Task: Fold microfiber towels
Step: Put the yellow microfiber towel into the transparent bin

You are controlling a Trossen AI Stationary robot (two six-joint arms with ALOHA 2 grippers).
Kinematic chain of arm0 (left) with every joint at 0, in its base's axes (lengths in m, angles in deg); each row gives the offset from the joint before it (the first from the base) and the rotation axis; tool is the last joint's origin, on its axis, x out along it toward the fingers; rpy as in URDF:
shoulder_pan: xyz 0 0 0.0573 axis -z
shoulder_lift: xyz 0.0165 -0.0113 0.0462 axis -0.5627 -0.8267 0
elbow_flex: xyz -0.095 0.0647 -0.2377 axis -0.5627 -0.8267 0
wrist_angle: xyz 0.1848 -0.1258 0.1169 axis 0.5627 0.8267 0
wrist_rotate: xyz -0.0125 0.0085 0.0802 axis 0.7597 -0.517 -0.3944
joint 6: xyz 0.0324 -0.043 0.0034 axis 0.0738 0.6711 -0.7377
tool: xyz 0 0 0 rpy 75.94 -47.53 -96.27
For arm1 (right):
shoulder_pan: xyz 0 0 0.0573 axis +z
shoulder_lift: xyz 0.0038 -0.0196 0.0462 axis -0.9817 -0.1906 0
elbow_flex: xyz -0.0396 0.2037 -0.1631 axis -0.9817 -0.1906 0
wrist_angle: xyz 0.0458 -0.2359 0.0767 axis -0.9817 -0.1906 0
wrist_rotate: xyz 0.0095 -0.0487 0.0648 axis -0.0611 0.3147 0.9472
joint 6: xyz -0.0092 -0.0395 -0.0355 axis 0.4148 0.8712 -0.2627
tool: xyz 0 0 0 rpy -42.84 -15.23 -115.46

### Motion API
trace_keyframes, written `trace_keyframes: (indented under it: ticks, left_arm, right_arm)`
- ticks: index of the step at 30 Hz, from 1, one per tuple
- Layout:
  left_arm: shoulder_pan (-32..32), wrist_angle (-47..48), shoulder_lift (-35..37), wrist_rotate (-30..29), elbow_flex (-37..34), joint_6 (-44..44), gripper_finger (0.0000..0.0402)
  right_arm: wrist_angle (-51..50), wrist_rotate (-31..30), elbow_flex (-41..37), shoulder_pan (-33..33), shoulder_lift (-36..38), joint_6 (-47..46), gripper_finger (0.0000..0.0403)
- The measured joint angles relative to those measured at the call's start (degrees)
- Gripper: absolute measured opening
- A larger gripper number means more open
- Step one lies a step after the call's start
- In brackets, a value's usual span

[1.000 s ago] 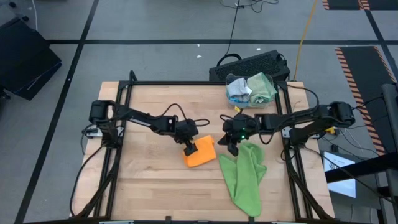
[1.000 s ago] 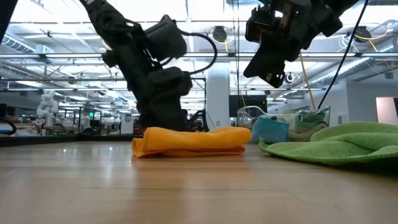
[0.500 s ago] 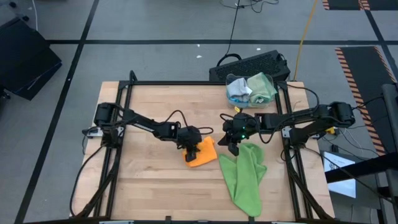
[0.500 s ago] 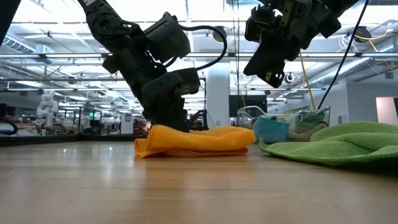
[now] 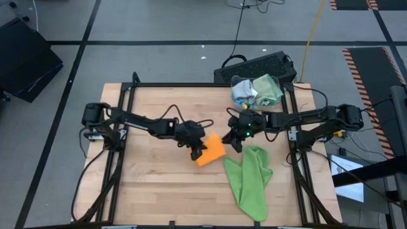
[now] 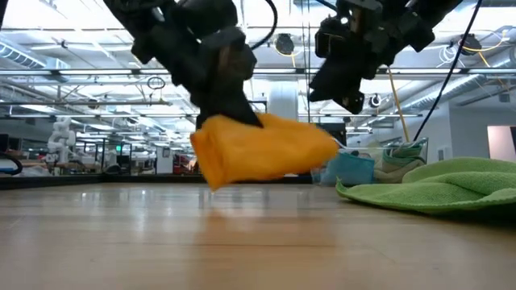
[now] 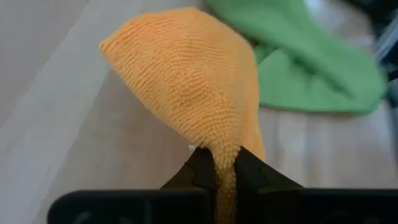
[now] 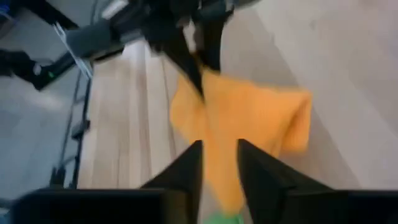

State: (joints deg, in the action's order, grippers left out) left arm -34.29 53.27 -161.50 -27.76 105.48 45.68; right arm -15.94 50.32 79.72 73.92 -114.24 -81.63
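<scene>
wooden table [image 5: 152, 172], framed by dark rails, carrying both arms and the loose cloths. lime green towel [image 5: 249, 178], the largest cloth, spread in a long rumpled shape on the table just beside and below the right gripper, near the held orange towel but not visibly touching it; seen in the low view as a flat green mound [image 6: 435, 189] on the right. clear bin [image 5: 254, 95] at the table's far edge, behind the right gripper, holding bundled towels in sage green, pale grey and blue. orange towel [image 5: 211, 150], folded into a small wad, lifted clear of the table in the low view [image 6: 262, 149], hanging tilted from the left gripper; in the left wrist view its edge is pinched between the two dark fingers [image 7: 200, 171] and the rest balloons forward. left gripper [image 5: 197, 150], near the table's middle, clamped tight on the orange towel's edge. right gripper [image 5: 236, 141], raised above the table just beside the orange towel on the side away from the left gripper, fingers [image 8: 186, 168] slightly parted with a narrow gap, holding nothing; the orange towel [image 8: 249, 130] lies straight ahead of them.
</scene>
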Motion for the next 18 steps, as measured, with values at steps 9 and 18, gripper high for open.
trace_keyframes:
  ticks: [9, 18]
  left_arm:
    - [-0.1, -4.1, 4.4, 11.7, 0.2, 8.1, 0.0017]
    - [-0.2, -12.4, 6.3, 14.1, 0.2, 12.2, 0.0016]
  right_arm:
    - [1.6, 4.5, 6.2, -1.8, 0.2, 8.7, 0.0284]
    - [1.6, 14.9, 7.1, -3.9, -2.1, 5.5, 0.0343]
